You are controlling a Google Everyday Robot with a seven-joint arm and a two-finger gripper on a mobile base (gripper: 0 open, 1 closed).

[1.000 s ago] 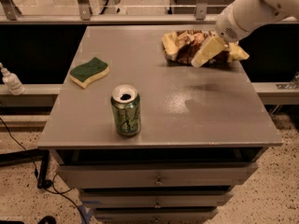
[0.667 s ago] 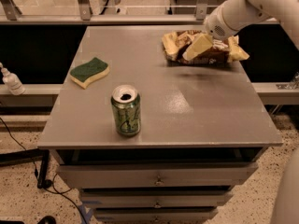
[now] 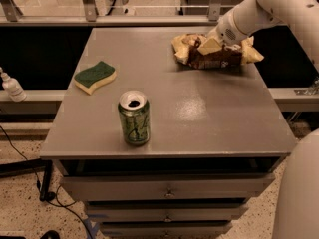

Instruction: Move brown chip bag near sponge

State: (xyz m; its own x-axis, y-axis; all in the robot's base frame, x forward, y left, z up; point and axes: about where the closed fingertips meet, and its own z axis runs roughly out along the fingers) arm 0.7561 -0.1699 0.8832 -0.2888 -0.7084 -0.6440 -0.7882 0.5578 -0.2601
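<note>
Now the gripper (image 3: 211, 45) sits in the upper right of the frame, at the end of a white arm (image 3: 259, 9) that reaches in from the top right corner. It is down on top of the brown chip bag (image 3: 214, 59), with a pale tip lying against the bag's upper side; whether it is gripping the bag or only resting on it cannot be told from this view. The bag lies crumpled near the far right corner of the grey table (image 3: 214, 118), its yellow ends sticking out to either side of the gripper. The sponge (image 3: 94, 76) is at the left of the frame, flat on the table close to the left edge, green side up, well apart from the bag. A green soda can (image 3: 134, 118) stands upright near the front edge, lower centre-left, between the two but closer to the sponge. Below the tabletop a stack of drawers (image 3: 169, 190) shows. A small white bottle (image 3: 11, 86) stands off the table at the far left edge of the frame.
</note>
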